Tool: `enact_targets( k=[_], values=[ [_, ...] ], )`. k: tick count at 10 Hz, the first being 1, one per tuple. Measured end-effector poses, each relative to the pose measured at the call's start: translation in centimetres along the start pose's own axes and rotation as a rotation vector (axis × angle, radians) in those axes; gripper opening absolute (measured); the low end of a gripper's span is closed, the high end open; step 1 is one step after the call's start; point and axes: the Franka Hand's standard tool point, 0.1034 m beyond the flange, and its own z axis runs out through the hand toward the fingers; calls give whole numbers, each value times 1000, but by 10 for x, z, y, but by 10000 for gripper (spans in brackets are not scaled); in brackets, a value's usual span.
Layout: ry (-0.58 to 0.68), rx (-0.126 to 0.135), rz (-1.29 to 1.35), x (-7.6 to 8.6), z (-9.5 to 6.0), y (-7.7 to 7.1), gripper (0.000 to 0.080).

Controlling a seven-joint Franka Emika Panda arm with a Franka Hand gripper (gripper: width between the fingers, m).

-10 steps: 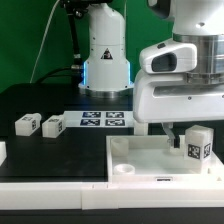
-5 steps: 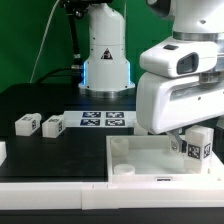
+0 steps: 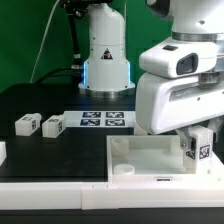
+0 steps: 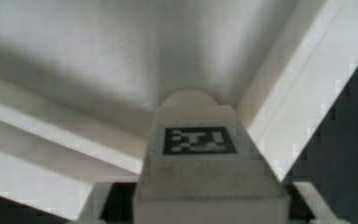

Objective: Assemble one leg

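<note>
My gripper (image 3: 194, 140) is shut on a leg (image 3: 198, 146), a small white block with a black-and-white tag on its side, and holds it upright over the near right part of the large white panel (image 3: 150, 158). In the wrist view the leg (image 4: 201, 150) fills the middle between my fingers (image 4: 108, 203), its tip pointing at the panel's inner corner (image 4: 87, 80). Two more legs (image 3: 26, 125) (image 3: 52, 126) lie on the black table at the exterior view's left.
The marker board (image 3: 103, 121) lies behind the panel. The robot base (image 3: 105, 55) stands at the back. A round hole (image 3: 124, 170) sits in the panel's near left corner. Another white part (image 3: 2, 151) shows at the left edge.
My gripper has turned and shut on the leg at the panel's near right corner. The other legs have not moved.
</note>
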Motion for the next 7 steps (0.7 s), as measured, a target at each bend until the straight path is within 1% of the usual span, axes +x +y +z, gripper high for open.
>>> enact_targets(
  k=[1, 4, 5, 7],
  values=[
    [0, -1, 211, 0, 0, 0, 290],
    [8, -1, 656, 1, 1, 0, 290],
    [13, -5, 852, 1, 1, -1, 291],
    [25, -12, 1100, 2, 1, 0, 291]
  ],
)
